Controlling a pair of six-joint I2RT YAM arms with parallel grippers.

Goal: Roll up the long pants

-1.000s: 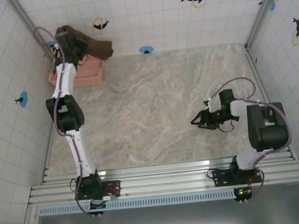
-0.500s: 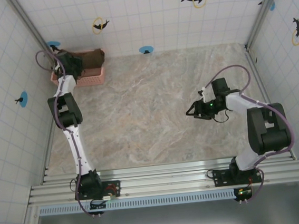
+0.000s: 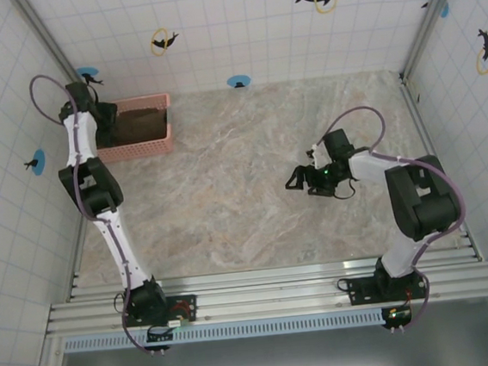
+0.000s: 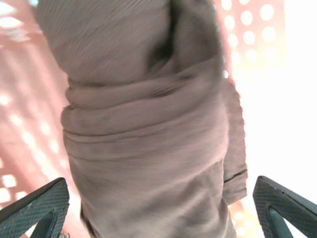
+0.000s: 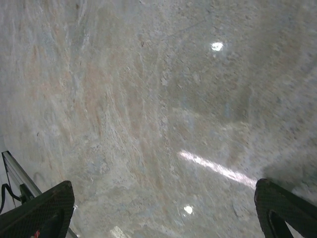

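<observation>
**1. Location of the work.** The long pants (image 3: 139, 124) lie bunched inside the pink mesh basket (image 3: 161, 144) at the far left corner of the table (image 3: 228, 202). They are not spread on the marble. In the left wrist view the fabric (image 4: 148, 124) shows as stacked crosswise folds, with pink mesh to either side of it.

**2. Left hand.** My left gripper (image 4: 158, 210) hangs over the basket with its jaws spread wide. One of the fingers (image 4: 34, 208) stands on each side of the bundle, and no cloth is clamped. I cannot tell whether the tips brush the fabric.

**3. Procedure.** I judge the step in hand to be at the basket. I cannot tell whether these folds make a finished roll.
- Travel straight up or down with the jaws wide, so that no finger snags a loose fold or the basket wall.
- If the pants must come out for rolling, close across the thick middle of the bundle, not on a single layer.
- Lift until any trailing leg clears the rim before moving toward open table.

**4. Right hand.** My right gripper (image 3: 297, 180) hovers over bare marble right of centre, well apart from the basket. Its jaws are apart and nothing is between them. I judge it too far away to take the other end of the cloth.
</observation>
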